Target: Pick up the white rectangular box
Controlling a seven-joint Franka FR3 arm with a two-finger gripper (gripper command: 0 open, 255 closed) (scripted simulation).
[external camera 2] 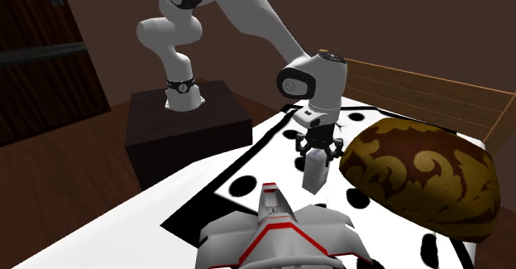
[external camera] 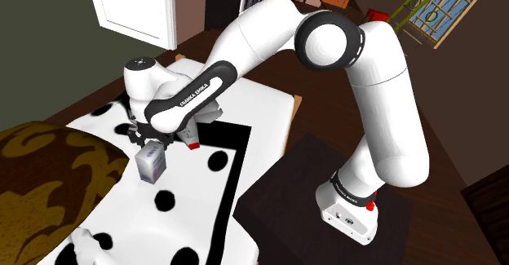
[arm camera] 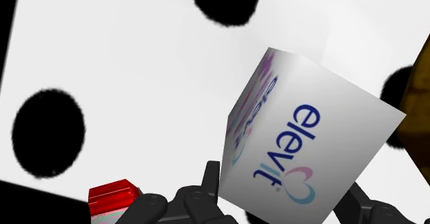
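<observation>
- gripper point(external camera 2: 318, 153) open around the white box point(arm camera: 303, 147); you see a finger point(arm camera: 211, 181) on each side
- box has "elevit" printed in blue; it sits right under the hand, over the white cover with black dots point(external camera: 261, 108); can't tell if it touches the cover
- brown-and-gold pillow point(external camera 2: 422, 172) near the box
- grey-white object with red stripes point(external camera 2: 273, 226) on the cover, apart from the box
- dark stand point(external camera 2: 186, 122) well apart, beside the cover's edge

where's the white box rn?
Shoulder view's left: box between the open fingers, over the spotted white cover, next to the brown patterned cushion.
</observation>
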